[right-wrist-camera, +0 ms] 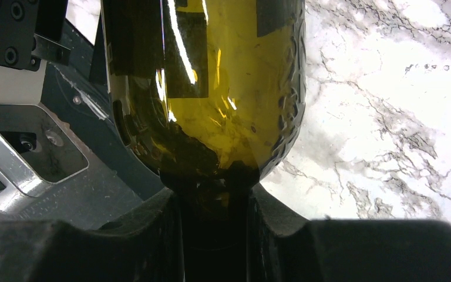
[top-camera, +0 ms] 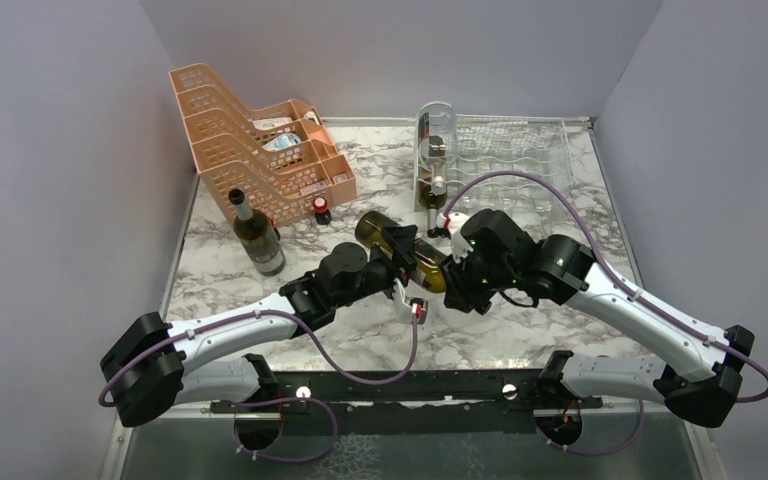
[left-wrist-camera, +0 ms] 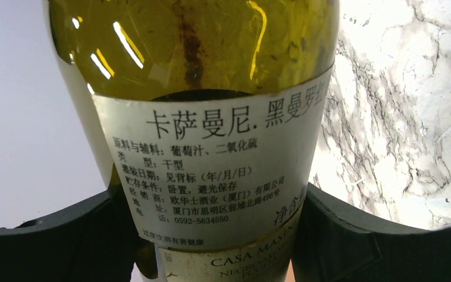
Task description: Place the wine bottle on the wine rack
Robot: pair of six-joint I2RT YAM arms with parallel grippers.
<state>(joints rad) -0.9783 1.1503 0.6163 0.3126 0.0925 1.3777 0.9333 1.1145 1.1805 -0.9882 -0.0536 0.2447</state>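
It seems the handover step: the left hand (left-wrist-camera: 217,235) pinches the wine bottle (top-camera: 378,231) at its label, the right hand (right-wrist-camera: 214,226) pinches its neck. Next, the left must let go and the right take the bottle to the wine rack (top-camera: 520,150).

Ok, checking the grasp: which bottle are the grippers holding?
The olive bottle, sideways between the left gripper and right gripper. The dark bottle by the orange trays stands free; others lie in the rack.
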